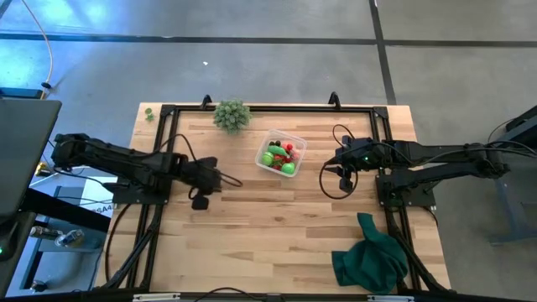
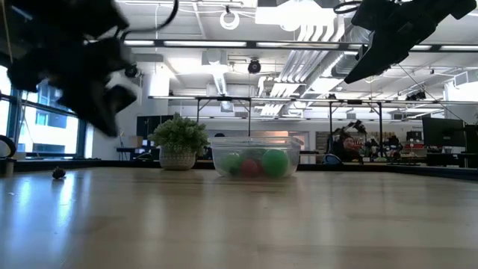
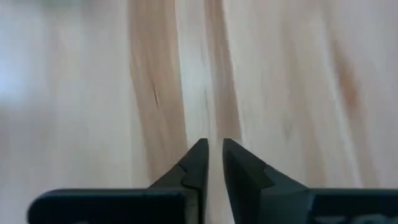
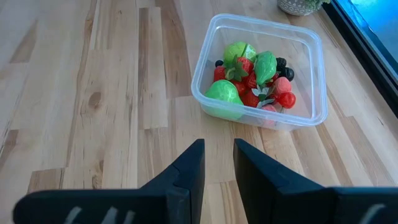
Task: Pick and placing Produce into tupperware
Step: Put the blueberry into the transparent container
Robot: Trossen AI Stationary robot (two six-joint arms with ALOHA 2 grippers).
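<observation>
Most produce (image 4: 252, 78) already sits in the tupperware (image 4: 317, 74) mid-desk (image 1: 277, 235). I see my left gripper (image 3: 212, 155) nearly clenched, empty; right gripper (image 4: 217, 155) slightly parted, empty. Pieces look light, slippery: I'd pinch across their middles.

Produce (image 1: 280, 157) in tupperware (image 1: 295, 140) mid-table, potted plant (image 1: 232, 115) behind-left of it, cloth (image 1: 369, 258) at front right

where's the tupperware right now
In the high view the tupperware sits on the table's far half near its middle, between the spiky plant and the right pincer, with produce inside.
</observation>
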